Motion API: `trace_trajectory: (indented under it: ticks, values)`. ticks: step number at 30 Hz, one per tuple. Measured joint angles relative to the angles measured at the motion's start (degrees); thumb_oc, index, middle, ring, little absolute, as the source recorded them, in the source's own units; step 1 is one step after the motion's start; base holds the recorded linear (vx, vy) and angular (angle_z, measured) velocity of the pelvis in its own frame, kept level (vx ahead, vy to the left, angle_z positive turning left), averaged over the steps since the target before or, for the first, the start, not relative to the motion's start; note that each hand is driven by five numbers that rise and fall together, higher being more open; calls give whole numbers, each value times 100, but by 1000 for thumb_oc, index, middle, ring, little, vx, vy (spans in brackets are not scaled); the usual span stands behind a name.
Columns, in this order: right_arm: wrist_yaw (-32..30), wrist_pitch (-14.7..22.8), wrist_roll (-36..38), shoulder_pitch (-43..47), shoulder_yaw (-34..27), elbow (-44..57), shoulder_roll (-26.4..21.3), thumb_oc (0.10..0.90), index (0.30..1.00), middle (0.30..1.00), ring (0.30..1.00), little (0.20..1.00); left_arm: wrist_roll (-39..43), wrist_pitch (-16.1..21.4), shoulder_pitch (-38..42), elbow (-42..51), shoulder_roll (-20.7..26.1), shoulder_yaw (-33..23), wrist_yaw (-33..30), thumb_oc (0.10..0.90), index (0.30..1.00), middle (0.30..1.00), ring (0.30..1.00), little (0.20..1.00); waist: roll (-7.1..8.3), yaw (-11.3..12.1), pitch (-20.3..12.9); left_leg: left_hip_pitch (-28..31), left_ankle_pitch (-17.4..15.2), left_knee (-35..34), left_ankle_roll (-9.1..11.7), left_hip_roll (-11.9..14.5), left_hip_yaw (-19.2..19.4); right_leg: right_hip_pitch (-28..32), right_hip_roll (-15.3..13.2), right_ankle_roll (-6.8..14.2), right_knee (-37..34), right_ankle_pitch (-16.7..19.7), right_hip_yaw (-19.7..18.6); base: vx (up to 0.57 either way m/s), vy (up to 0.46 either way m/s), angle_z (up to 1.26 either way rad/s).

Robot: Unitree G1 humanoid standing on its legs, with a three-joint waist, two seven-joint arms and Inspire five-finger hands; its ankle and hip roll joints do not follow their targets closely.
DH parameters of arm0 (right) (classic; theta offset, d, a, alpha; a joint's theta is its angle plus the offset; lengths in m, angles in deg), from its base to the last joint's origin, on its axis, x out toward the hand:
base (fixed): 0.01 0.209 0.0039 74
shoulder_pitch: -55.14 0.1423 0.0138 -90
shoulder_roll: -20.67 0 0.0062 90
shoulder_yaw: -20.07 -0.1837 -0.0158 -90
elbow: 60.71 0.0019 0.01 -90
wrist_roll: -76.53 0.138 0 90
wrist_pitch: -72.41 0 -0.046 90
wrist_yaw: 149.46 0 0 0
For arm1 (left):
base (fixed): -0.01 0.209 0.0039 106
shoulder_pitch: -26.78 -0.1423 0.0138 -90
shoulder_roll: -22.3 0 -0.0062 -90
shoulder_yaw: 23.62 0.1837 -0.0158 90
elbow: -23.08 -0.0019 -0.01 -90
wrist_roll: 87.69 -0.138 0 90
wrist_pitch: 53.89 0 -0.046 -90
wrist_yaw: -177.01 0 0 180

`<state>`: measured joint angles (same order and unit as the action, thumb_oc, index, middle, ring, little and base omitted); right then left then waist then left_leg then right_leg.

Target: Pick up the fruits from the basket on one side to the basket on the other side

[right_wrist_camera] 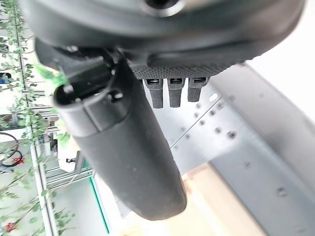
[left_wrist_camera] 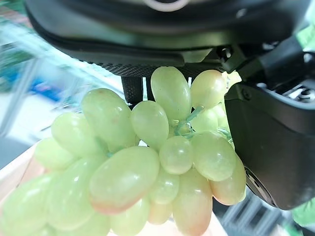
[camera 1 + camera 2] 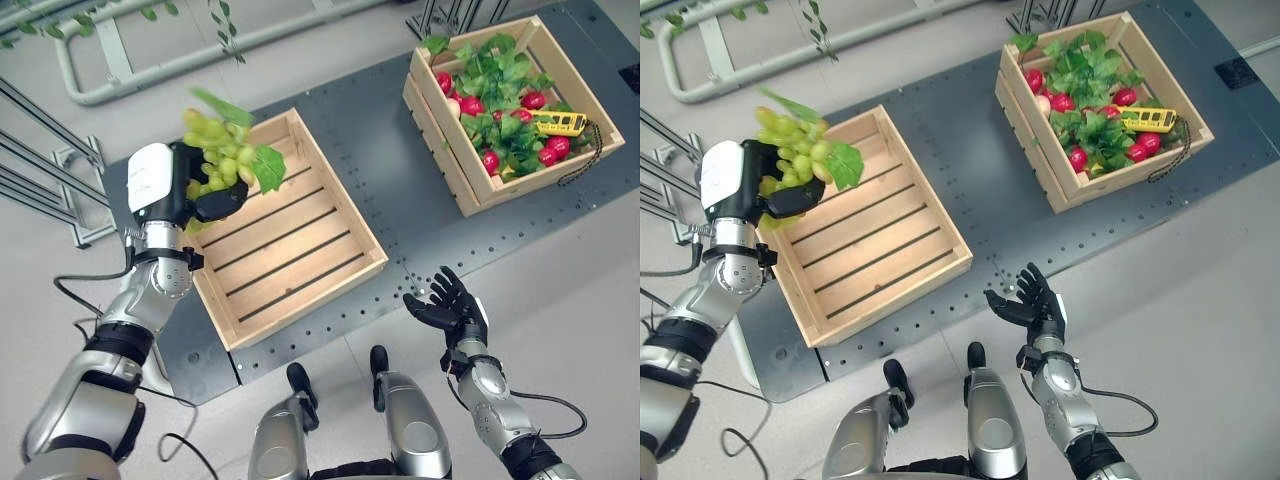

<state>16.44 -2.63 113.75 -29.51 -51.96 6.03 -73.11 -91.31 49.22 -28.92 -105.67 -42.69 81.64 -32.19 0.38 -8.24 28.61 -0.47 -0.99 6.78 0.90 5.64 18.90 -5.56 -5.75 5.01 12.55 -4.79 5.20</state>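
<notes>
Left robot hand (image 3: 205, 195) raised over the far left corner of the empty wooden crate (image 3: 285, 235), forearm rising from the lower left, wrist bent so the palm faces inward. Fingers and thumb curled round a bunch of green grapes (image 3: 218, 150), seen close up in the left wrist view (image 2: 147, 157) pressed against the palm, with a dark finger alongside. Bunch held above the crate rim, not resting on the slats; long axis running roughly from the palm up and away toward the far side, a green leaf (image 3: 267, 168) sticking out on the side nearer the crate's middle.

Right robot hand (image 3: 447, 305) held low near the front edge of the dark perforated platform (image 3: 400, 215), palm facing inward, fingers spread and relaxed, holding nothing.

Second wooden crate (image 3: 470, 195) well apart at the far right, full of green leaves and red fruits (image 3: 470, 105), with a yellow toy (image 3: 560, 123) lying near its right rim.
</notes>
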Motion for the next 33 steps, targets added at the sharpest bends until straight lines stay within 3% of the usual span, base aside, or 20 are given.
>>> trace_trajectory:
  ticks: [3,4,6,13,21,26,33]
  values:
    - [111,-90,-99,-80,-14,157,7,800,900,900,900,900,1100,-80,-219,308,-480,-414,363,400,300,300,300,300,-116,-4,-113,421,78,-415,17,-62,0,402,14,37,-344,34,47,85,-44,4]
    - [230,-114,-104,-77,-13,177,12,800,900,900,900,900,1723,-150,-289,466,-798,-536,499,400,300,300,300,300,-167,4,-248,547,92,-554,17,-81,-5,553,13,62,-503,52,80,59,-66,8]
    - [389,-134,-105,-64,1,219,33,800,900,900,900,900,2198,-189,-337,555,-1071,-550,678,400,300,300,300,300,-189,5,-454,643,95,-680,20,-95,-37,690,7,84,-668,65,155,48,-81,10]
    - [1924,-534,-76,225,66,799,-5,800,900,900,900,900,3980,-513,-391,1234,-1362,-494,1677,400,300,300,300,300,-137,25,-904,1055,113,-1045,46,-152,-159,1267,14,140,-1305,203,240,9,-93,4]
    - [2498,-1424,238,1008,259,1074,-290,800,900,900,900,900,4671,-662,-394,1819,-1488,-307,2480,400,300,300,300,300,-140,192,-1134,1229,129,-1182,69,-181,-413,1682,25,156,-1761,350,495,-35,-77,11]
    - [2708,-2127,661,1707,353,1133,-313,800,900,900,900,900,4749,-714,-377,1960,-1230,-53,3607,400,300,300,300,300,-140,344,-1188,1229,132,-1182,67,-179,-487,1703,24,157,-1761,351,531,-7,-56,4]
    - [2704,-2311,662,2283,547,1128,-397,800,900,900,900,900,4877,-779,-134,1963,-614,413,4611,400,300,300,300,300,-154,452,-1380,1228,156,-1182,68,-178,-537,1729,21,156,-1761,351,602,32,-19,4]
